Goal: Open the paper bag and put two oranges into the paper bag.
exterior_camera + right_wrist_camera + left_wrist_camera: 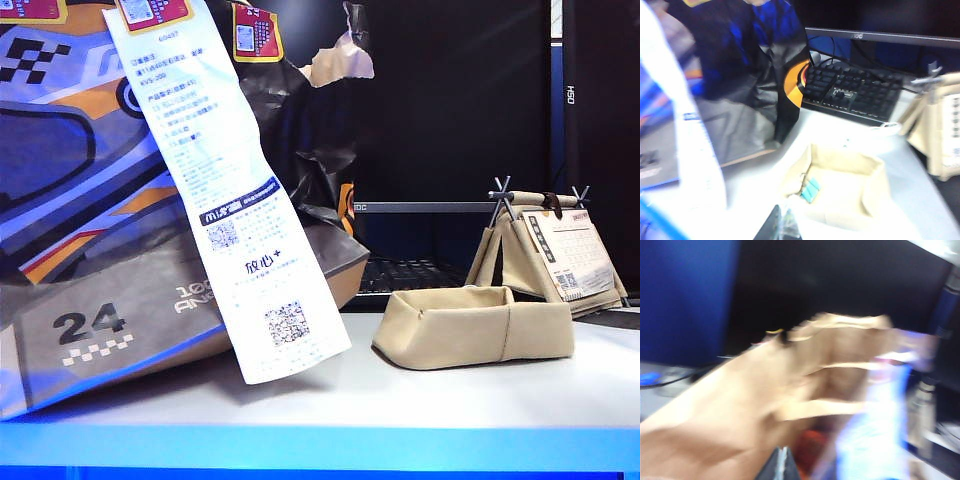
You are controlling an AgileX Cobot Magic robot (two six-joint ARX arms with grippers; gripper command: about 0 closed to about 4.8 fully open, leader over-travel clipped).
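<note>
Kraft paper bag [150, 250] stands upright at table's left, mouth up for loading, oranges unseen; left gripper [782, 467] above it and right gripper [777, 227] over fabric tray [475, 325], both shut, empty.

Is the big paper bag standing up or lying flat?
Standing up. The paper bag rises past the top of the exterior view, its base on the table, and its long receipt hangs down the front.

Your desk's [420, 400] front edge lies bare — the paper bag [110, 230] blocks the left end, the fabric tray [470, 325] and calendar stand [545, 250] the right.
</note>
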